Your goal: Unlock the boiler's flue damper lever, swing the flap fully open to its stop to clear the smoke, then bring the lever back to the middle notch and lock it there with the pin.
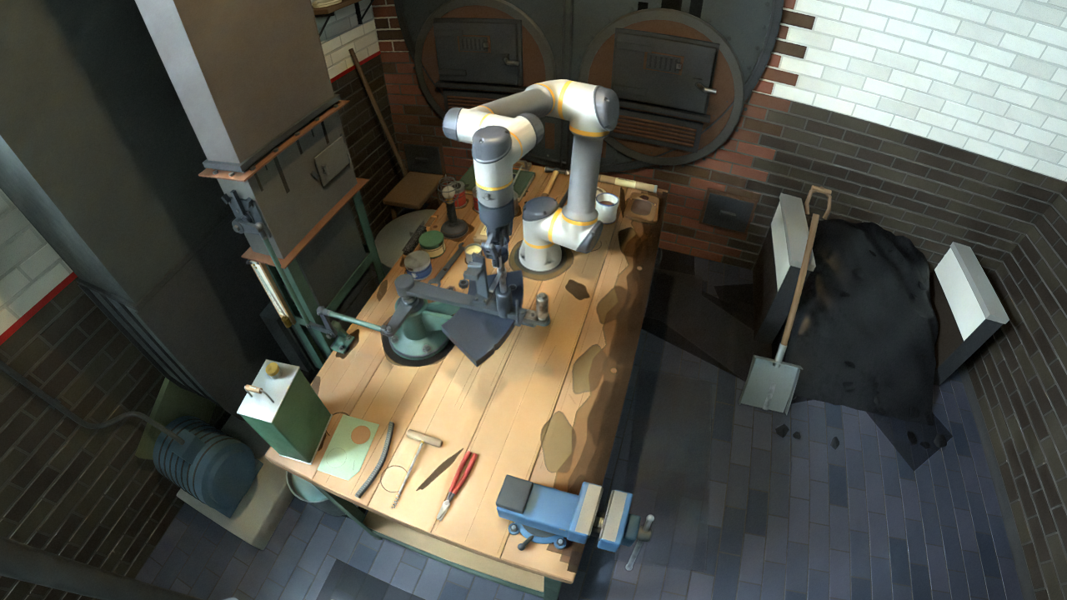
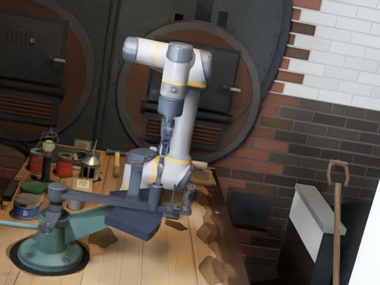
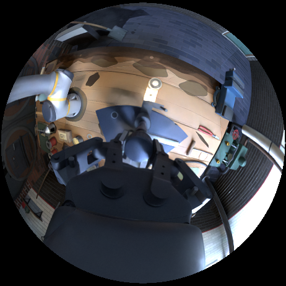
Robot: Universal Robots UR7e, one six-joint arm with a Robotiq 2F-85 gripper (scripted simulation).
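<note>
The damper lever (image 1: 448, 297) (image 2: 107, 198) is a grey bar reaching from the green pivot base (image 1: 414, 337) (image 2: 49, 245) on the bench's left toward the right, over a dark fan-shaped quadrant plate (image 1: 477, 332) (image 2: 133, 221) (image 3: 139, 123). The locking pin (image 2: 158, 175) (image 3: 139, 145) stands upright through the lever, and its round knob sits gripped in my gripper (image 1: 494, 257) (image 2: 164, 150) (image 3: 137, 147), which points straight down and is closed on it. The pin's lower end is hidden behind the lever's collar.
Tins and jars (image 1: 425, 250) (image 2: 27, 199) stand behind the lever on the left, with a lamp (image 2: 47, 153) and an oil can (image 2: 90, 165). My arm's base (image 1: 548, 239) is just behind. A short post (image 1: 542, 306) stands by the lever's tip. A blue vice (image 1: 559, 511) sits at the near edge.
</note>
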